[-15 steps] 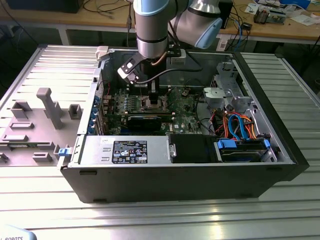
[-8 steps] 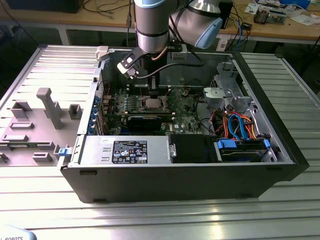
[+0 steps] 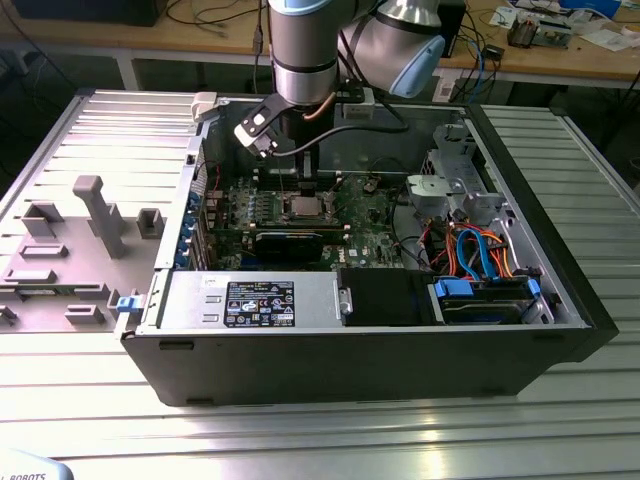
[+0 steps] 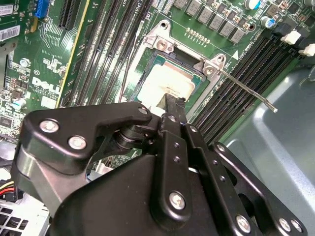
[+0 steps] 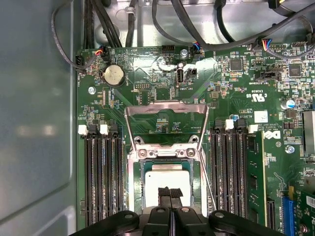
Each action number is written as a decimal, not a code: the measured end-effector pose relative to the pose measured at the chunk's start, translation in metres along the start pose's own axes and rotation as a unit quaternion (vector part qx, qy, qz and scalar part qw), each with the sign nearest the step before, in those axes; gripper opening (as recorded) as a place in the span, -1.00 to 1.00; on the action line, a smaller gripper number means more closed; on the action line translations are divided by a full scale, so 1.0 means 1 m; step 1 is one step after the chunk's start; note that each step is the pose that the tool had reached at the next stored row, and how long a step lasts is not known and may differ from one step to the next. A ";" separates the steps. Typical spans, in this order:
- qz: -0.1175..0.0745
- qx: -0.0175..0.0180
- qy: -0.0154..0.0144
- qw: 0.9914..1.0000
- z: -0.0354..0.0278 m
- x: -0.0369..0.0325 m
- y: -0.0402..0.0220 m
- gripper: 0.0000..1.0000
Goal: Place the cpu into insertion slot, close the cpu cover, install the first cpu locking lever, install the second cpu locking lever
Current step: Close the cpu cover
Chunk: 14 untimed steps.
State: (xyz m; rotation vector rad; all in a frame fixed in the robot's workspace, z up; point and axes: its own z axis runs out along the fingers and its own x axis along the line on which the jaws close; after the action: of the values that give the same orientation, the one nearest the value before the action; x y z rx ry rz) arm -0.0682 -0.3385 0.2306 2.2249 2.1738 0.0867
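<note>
The cpu (image 5: 165, 178) lies flat in the insertion slot (image 5: 134, 183), its silvery top facing up, also seen in the second wrist view (image 4: 170, 83). The cpu cover (image 5: 166, 105) stands swung open behind the slot, its window showing the board. A thin locking lever (image 4: 246, 91) sticks out free beside the slot. My gripper (image 5: 170, 192) is shut, its two black fingertips pressed together and resting on or just over the cpu's near edge. In the exterior view my gripper (image 3: 303, 187) points straight down at the slot (image 3: 303, 207) inside the open computer case.
Rows of black memory slots (image 5: 102, 177) flank the socket on both sides. A coin battery (image 5: 113, 75) and cables (image 5: 167, 29) lie beyond the cover. The case holds a labelled power supply (image 3: 255, 300) and a drive bay with orange and blue cables (image 3: 480, 255). A grey fixture plate (image 3: 80, 240) lies at the exterior view's left.
</note>
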 end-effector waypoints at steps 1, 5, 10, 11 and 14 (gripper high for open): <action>0.000 0.000 0.000 1.000 0.0000 0.0000 0.0005 -0.79; 0.000 0.000 0.000 1.000 0.0002 0.0001 0.0016 -0.79; 0.000 0.000 0.000 1.000 -0.0006 0.0001 0.0017 -0.79; 0.000 0.000 0.000 1.000 -0.0012 0.0001 0.0017 -0.79; 0.000 0.000 0.000 1.000 -0.0032 0.0001 0.0018 -0.79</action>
State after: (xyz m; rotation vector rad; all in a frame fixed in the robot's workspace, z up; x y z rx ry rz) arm -0.0666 -0.3385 0.2339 2.2253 2.1736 0.0865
